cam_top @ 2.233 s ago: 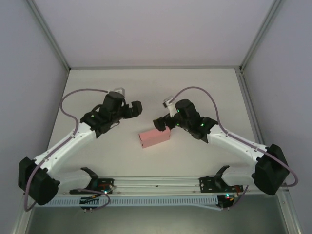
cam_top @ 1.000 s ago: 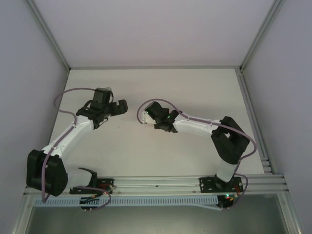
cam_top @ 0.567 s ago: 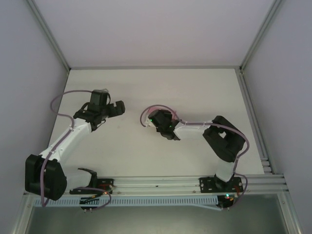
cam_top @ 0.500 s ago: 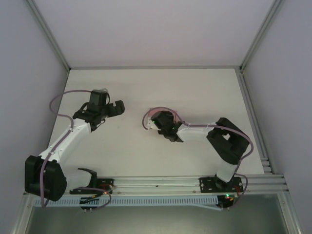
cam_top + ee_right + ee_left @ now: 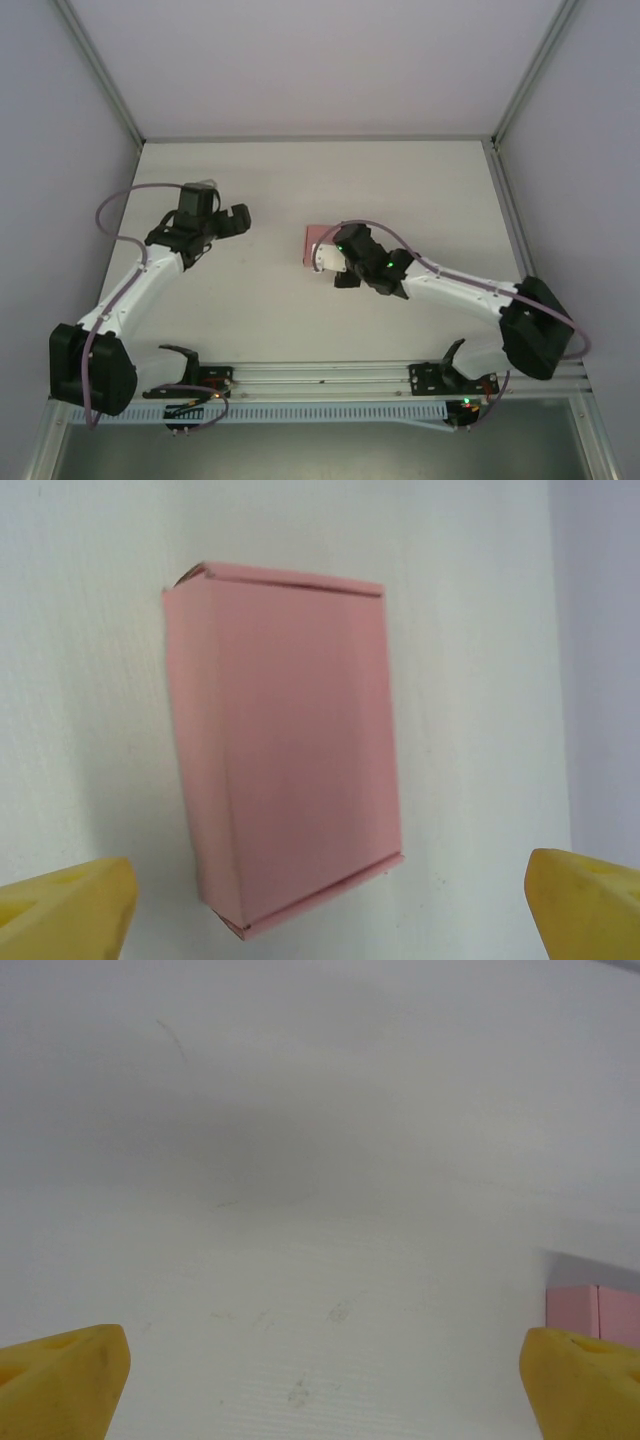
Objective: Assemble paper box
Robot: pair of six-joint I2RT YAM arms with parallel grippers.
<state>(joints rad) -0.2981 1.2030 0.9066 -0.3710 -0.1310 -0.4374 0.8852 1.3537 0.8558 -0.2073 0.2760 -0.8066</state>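
The small salmon-pink rectangular card box (image 5: 316,238) lies flat on the white table (image 5: 420,190) at mid-frame, just upper-left of the right gripper (image 5: 327,905), its jaws wide apart and empty, like the left gripper's (image 5: 322,1385) at centre-left.

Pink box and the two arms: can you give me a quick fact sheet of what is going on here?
paper box: salmon-pink, folded shut, lying flat on the white table
right pincer: open, fingers wide apart, hovering above the box, not gripping it
left pincer: open, holding nothing, off to the box's left above bare table
assembly: box looks fully formed
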